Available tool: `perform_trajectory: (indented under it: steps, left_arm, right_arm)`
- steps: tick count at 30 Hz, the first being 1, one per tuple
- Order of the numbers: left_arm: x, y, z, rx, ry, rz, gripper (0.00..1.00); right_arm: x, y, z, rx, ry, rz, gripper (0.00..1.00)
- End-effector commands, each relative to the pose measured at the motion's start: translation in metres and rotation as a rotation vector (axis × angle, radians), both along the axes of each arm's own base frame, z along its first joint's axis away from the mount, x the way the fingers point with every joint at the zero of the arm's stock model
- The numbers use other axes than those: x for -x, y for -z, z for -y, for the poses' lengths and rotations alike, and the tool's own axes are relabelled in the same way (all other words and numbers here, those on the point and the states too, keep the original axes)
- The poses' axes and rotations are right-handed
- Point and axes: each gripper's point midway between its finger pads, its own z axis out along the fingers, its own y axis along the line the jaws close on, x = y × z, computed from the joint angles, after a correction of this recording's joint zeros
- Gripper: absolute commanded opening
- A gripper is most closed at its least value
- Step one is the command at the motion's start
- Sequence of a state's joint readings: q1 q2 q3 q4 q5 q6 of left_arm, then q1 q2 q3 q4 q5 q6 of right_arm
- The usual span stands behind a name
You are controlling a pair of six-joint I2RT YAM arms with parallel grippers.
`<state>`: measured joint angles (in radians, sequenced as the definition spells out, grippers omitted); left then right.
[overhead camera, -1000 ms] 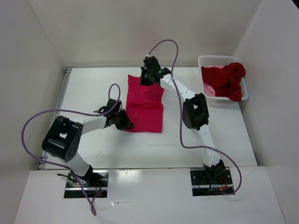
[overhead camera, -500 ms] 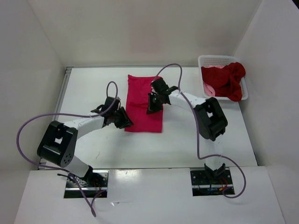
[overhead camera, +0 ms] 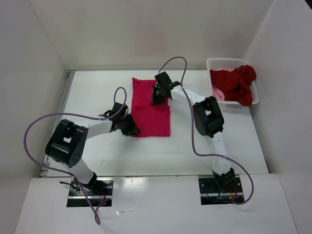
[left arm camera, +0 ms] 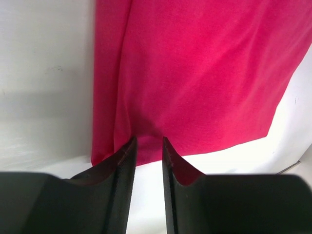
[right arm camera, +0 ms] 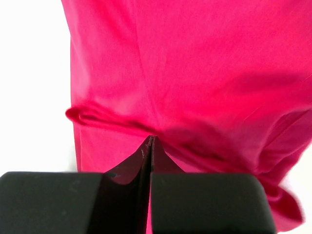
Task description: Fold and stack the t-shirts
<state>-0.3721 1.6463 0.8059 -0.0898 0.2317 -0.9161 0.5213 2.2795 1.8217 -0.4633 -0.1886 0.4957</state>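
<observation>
The bright magenta t-shirt (overhead camera: pixel 152 119) lies folded into a long rectangle mid-table. My left gripper (overhead camera: pixel 132 129) sits low at its near left corner. In the left wrist view its jaws (left arm camera: pixel 148 141) are narrowly open, tips at the shirt's hem (left arm camera: pixel 204 73), with the cloth's edge between them. My right gripper (overhead camera: pixel 156 96) rests on the shirt's far half. In the right wrist view it is shut (right arm camera: pixel 150 138), with a ridge of magenta cloth (right arm camera: pixel 195 58) drawn up to its tips. The dark red t-shirt (overhead camera: pixel 240 84) and the salmon-pink t-shirt (overhead camera: pixel 218 92) lie bunched in the basket.
The white mesh basket (overhead camera: pixel 225 62) stands at the far right corner by the right wall. White walls enclose the table on the left, back and right. Purple cables loop over both arms.
My right gripper went from the shirt's far edge toward its middle, then came partway back. The left gripper stayed at the near left corner, its arm shifting slightly.
</observation>
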Motion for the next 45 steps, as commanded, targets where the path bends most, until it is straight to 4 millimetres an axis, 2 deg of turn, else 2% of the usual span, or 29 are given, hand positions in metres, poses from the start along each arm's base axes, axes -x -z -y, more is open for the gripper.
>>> perform_trajectory:
  steps: [1,3,5,6,7,8,9,10,11,12,13,14,16,17,18,19,20,22,25,30,31,33,34,35,37,38,40,43,45]
  left_arm:
    - [0.013,0.009,-0.015,-0.084,0.0,-0.017,0.36]
    - [0.011,-0.001,-0.015,-0.078,-0.001,-0.001,0.39]
    - [0.008,-0.018,-0.014,-0.064,-0.002,0.034,0.43]
    - [0.008,-0.026,-0.014,-0.061,-0.002,0.043,0.51]
    - [0.005,-0.034,-0.016,-0.052,-0.012,0.065,0.56]
    - [0.006,-0.045,-0.02,-0.042,-0.023,0.091,0.59]
    - [0.007,-0.047,-0.028,-0.043,-0.046,0.092,0.62]
    - [0.011,-0.051,-0.033,-0.038,-0.055,0.106,0.63]
    - [0.015,-0.05,-0.036,-0.048,-0.06,0.1,0.63]
    - [0.016,-0.048,-0.041,-0.057,-0.076,0.102,0.63]
    - [0.02,-0.046,-0.042,-0.059,-0.076,0.097,0.63]
    - [0.027,-0.039,-0.043,-0.058,-0.069,0.074,0.63]
    - [0.032,-0.033,-0.041,-0.048,-0.057,0.053,0.63]
    - [0.031,-0.029,-0.041,-0.05,-0.057,0.047,0.63]
    - [0.035,-0.022,-0.042,-0.059,-0.056,0.024,0.63]
    - [0.032,-0.023,-0.041,-0.054,-0.056,0.037,0.63]
    - [0.03,-0.02,-0.04,-0.055,-0.056,0.034,0.63]
    - [0.03,-0.012,-0.04,-0.062,-0.056,0.014,0.63]
    - [0.032,-0.003,-0.039,-0.072,-0.032,-0.014,0.63]
    - [0.031,0.008,-0.041,-0.09,-0.028,-0.029,0.63]
    - [0.031,0.013,-0.043,-0.105,-0.033,-0.04,0.62]
    - [0.03,0.016,-0.043,-0.106,-0.033,-0.042,0.58]
    - [0.032,0.019,-0.042,-0.102,-0.028,-0.056,0.56]
    - [0.029,0.019,-0.041,-0.102,-0.028,-0.056,0.55]
    - [0.027,0.018,-0.04,-0.099,-0.029,-0.047,0.5]
    - [0.025,0.017,-0.04,-0.096,-0.029,-0.037,0.48]
    - [0.024,0.018,-0.041,-0.108,-0.027,-0.031,0.43]
    - [0.017,0.012,-0.039,-0.102,-0.028,-0.012,0.39]
    - [0.017,0.013,-0.041,-0.113,-0.025,-0.006,0.39]
  right_arm:
    - [-0.029,-0.005,0.011,0.027,0.036,0.068,0.0]
    - [-0.027,-0.004,0.011,0.028,0.043,0.056,0.0]
    - [-0.021,-0.027,0.012,0.004,0.034,0.073,0.0]
    - [-0.015,-0.031,0.013,-0.009,0.028,0.08,0.0]
    - [-0.011,-0.042,0.015,-0.019,0.028,0.097,0.0]
    - [-0.007,-0.079,0.02,-0.06,0.037,0.141,0.0]
    - [0.007,-0.078,0.025,-0.063,0.028,0.125,0.0]
    - [0.016,-0.11,0.026,-0.11,0.026,0.17,0.0]
    - [0.026,-0.116,0.028,-0.133,0.022,0.163,0.02]
    - [0.046,-0.097,0.033,-0.131,0.016,0.105,0.02]
    - [0.056,-0.097,0.035,-0.148,0.013,0.092,0.02]
    - [0.081,-0.087,0.043,-0.162,0.027,0.04,0.02]
    - [0.099,-0.08,0.046,-0.204,0.032,0.022,0.02]
    - [0.121,-0.066,0.054,-0.203,0.037,-0.019,0.02]
    - [0.13,-0.058,0.057,-0.211,0.05,-0.047,0.02]
    - [0.134,-0.052,0.059,-0.211,0.05,-0.048,0.02]
    - [0.15,-0.037,0.062,-0.21,0.044,-0.108,0.02]
    - [0.156,-0.029,0.063,-0.211,0.04,-0.121,0.01]
    - [0.163,-0.003,0.076,-0.157,0.099,-0.159,0.01]
    - [0.174,0.026,0.086,-0.108,0.147,-0.224,0.01]
    - [0.171,0.022,0.085,-0.118,0.145,-0.208,0.01]
    - [0.176,0.02,0.087,-0.116,0.145,-0.211,0.08]
    - [0.175,0.008,0.087,-0.132,0.142,-0.186,0.13]
    - [0.175,-0.001,0.087,-0.136,0.141,-0.178,0.25]
    - [0.169,-0.021,0.09,-0.146,0.157,-0.114,0.34]
    - [0.17,-0.024,0.092,-0.14,0.163,-0.107,0.38]
    - [0.171,-0.019,0.099,-0.126,0.191,-0.126,0.44]
    - [0.181,0.005,0.099,-0.113,0.199,-0.194,0.45]
    - [0.179,0.009,0.096,-0.131,0.198,-0.195,0.45]
